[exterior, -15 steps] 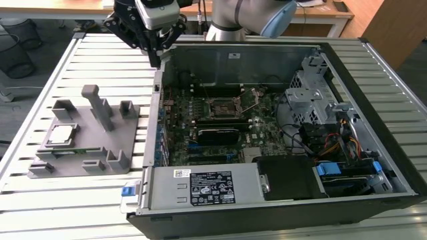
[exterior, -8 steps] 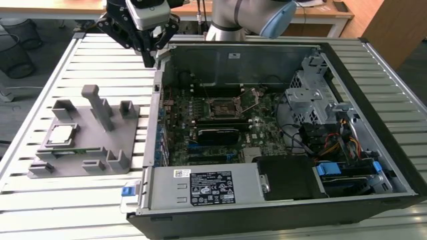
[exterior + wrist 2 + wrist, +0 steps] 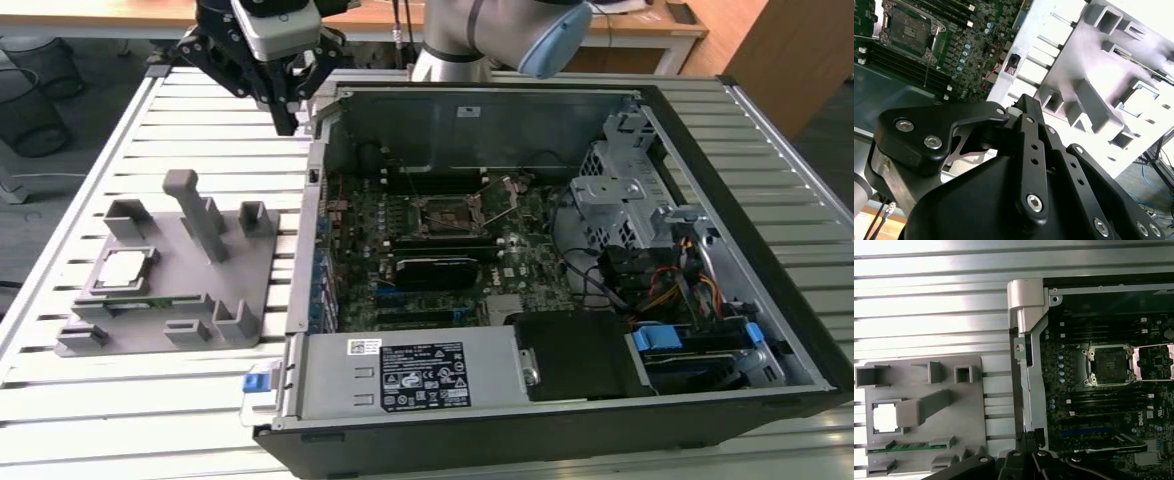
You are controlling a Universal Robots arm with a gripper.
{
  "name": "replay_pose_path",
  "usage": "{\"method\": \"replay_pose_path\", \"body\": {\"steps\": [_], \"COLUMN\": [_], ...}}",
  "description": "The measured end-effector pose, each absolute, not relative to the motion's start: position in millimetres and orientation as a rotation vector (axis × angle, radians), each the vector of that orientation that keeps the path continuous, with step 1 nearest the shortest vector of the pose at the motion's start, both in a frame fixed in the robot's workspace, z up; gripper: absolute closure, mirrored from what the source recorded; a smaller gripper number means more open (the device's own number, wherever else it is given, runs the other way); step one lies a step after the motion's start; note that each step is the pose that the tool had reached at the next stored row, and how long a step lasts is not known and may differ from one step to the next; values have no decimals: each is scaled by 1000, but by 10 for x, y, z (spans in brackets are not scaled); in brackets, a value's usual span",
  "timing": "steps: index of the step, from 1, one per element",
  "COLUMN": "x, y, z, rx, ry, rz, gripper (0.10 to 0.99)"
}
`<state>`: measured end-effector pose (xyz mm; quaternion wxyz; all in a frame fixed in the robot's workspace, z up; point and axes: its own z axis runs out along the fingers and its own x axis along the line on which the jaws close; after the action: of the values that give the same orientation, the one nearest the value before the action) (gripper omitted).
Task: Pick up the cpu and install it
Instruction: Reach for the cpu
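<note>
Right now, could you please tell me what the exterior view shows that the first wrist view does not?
Exterior view: the silver power supply box, the metal drive cage, the arm's blue-capped joint. First wrist view: the socket's open metal plate from above. Both: the silver-grey square cpu in its grey fixture, the black socket frame, the black hand.
</note>
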<state>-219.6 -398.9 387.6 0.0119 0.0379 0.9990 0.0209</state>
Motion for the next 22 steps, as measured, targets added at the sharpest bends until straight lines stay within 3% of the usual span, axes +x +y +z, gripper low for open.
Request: {"method": "replay_pose_path", "body": {"steps": [22], "x": [-2446], "y": [-3989], "z": [3837], "rx": [118], "ry": [3115], "rz": [65], "gripper": [980]}}
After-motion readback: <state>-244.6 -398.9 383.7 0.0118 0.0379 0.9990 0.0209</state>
